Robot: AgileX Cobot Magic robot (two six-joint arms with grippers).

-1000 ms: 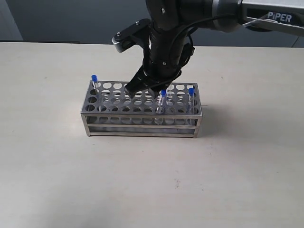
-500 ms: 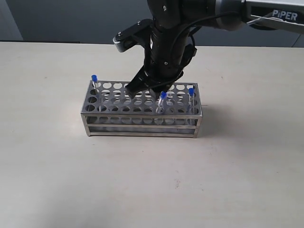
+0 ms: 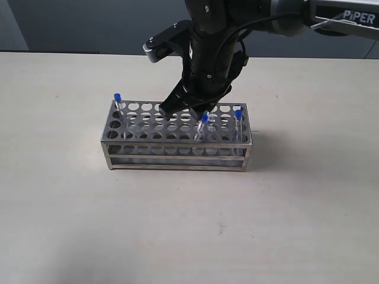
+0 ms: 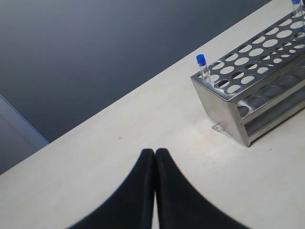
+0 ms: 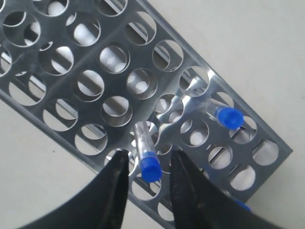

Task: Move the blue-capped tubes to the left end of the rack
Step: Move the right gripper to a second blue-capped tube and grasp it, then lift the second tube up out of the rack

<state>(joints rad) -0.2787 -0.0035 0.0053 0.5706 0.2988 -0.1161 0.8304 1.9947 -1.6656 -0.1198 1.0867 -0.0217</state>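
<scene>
The silvery rack (image 3: 177, 148) stands mid-table. One of the blue-capped tubes (image 3: 118, 102) stands at its left end, and three more (image 3: 204, 122) (image 3: 238, 116) are near its right end. My right gripper (image 3: 185, 111) hovers over the rack, open. In the right wrist view this gripper (image 5: 149, 157) straddles a tilted tube's blue cap (image 5: 150, 171) with a gap on each side, and that tube still sits in its hole. Another tube (image 5: 228, 117) leans nearby. My left gripper (image 4: 155, 151) is shut and empty over bare table, short of the rack's left end (image 4: 224, 107) and its corner tube (image 4: 202, 64).
The rack sits on a pale tabletop (image 3: 71, 213) with a dark wall behind its far edge. The right arm's black body (image 3: 213, 41) hangs over the rack's back rows and hides some holes.
The right arm has risen slightly above the rack. Its jaws keep the same width, and the tubes stay in their holes.
</scene>
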